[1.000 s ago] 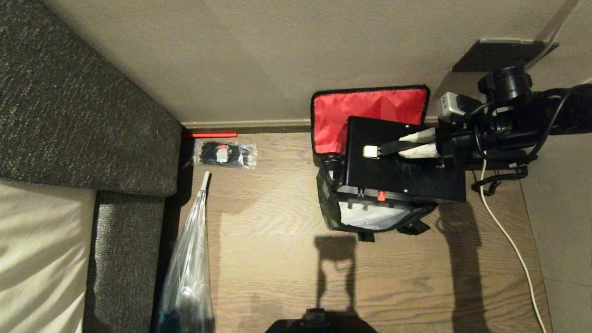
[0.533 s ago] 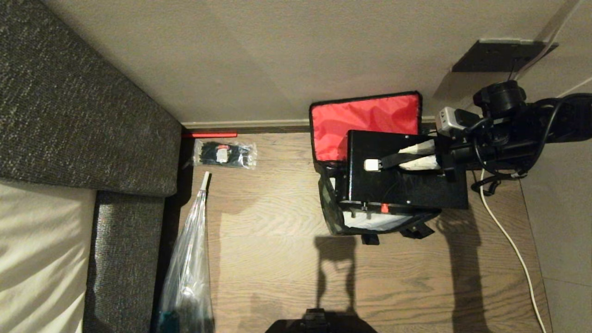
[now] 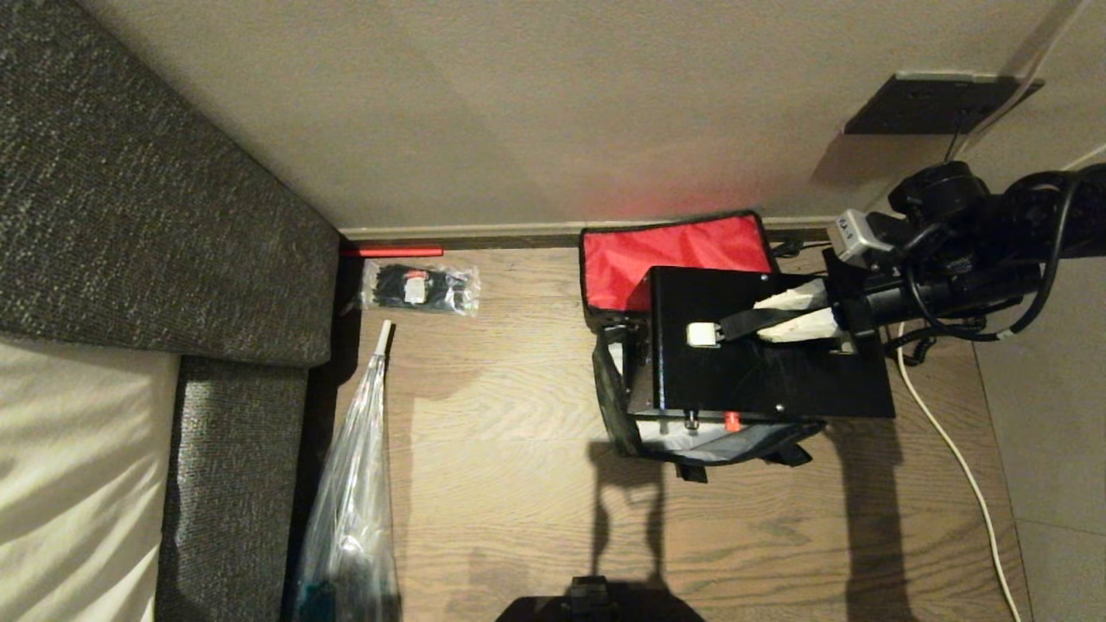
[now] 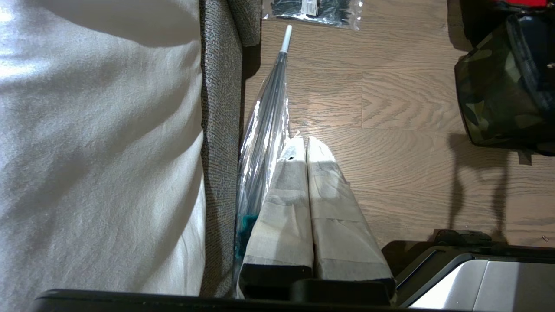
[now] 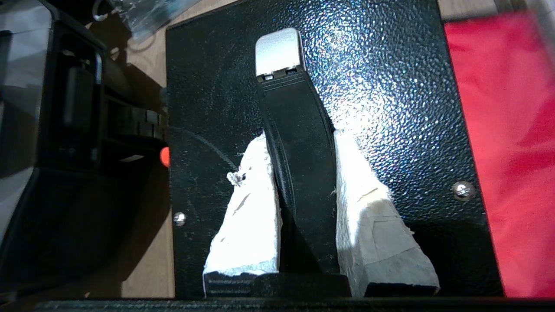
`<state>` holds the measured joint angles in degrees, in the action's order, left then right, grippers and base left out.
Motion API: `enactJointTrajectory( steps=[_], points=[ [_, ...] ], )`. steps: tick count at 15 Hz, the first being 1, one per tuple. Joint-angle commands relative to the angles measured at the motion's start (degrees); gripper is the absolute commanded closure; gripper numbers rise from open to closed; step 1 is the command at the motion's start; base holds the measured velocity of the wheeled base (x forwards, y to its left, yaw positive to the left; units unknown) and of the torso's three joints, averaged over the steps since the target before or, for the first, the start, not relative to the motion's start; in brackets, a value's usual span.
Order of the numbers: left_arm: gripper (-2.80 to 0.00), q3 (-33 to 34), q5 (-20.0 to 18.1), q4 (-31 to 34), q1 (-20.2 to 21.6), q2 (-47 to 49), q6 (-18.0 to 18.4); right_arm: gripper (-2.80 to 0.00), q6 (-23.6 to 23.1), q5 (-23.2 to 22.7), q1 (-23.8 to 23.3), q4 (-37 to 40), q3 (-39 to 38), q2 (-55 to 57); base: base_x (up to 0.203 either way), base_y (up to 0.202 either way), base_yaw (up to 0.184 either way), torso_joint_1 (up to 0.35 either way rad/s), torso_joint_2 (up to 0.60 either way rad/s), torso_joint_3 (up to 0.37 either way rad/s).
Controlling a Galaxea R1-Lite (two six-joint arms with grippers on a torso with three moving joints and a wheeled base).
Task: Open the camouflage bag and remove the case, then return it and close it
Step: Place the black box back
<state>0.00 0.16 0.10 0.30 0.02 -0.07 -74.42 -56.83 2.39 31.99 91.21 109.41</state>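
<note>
The camouflage bag [image 3: 615, 406] stands open on the wooden floor by the wall, its red lid lining [image 3: 674, 255] tipped back and a strip of pale interior [image 3: 704, 436] showing. The black case [image 3: 769, 380] hangs level over the bag's opening and covers most of it, a small red spot [image 3: 733, 422] on its near edge. My right gripper [image 3: 782, 318] reaches in from the right and is shut on the case's black handle [image 5: 299, 151], one white-padded finger on each side. My left gripper [image 4: 302, 141] is shut, holds nothing, and is parked low beside the sofa.
A grey sofa [image 3: 130, 216] fills the left side, with a long clear plastic bundle [image 3: 354, 501] lying along it. A clear packet of black ties [image 3: 421, 288] lies near the wall. A white cable [image 3: 950, 449] runs over the floor on the right, below a dark wall plate [image 3: 942, 102].
The right gripper has carried the case nearer to me and slightly right, so it covers more of the bag's opening. The red lid has sunk lower against the wall.
</note>
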Motion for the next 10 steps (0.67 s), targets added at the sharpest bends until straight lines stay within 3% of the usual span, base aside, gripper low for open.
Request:
enactJointTrajectory(
  steps=[1,5,10],
  points=[
    [0.00,0.1,0.0,0.0,0.0,-0.1,0.0,0.00,-0.5,-0.3,0.0,1.2,-0.8,-2.0,0.000,0.000,0.000,0.000,0.00,0.000],
    [0.00,0.1,0.0,0.0,0.0,-0.1,0.0,0.00,-2.7,-2.4,0.1,5.6,-2.6,-3.9,0.000,0.000,0.000,0.000,0.00,0.000],
    [0.00,0.1,0.0,0.0,0.0,-0.1,0.0,0.00,-12.8,-2.5,-0.8,12.9,-2.9,-2.8,0.000,0.000,0.000,0.000,0.00,0.000]
  ],
)
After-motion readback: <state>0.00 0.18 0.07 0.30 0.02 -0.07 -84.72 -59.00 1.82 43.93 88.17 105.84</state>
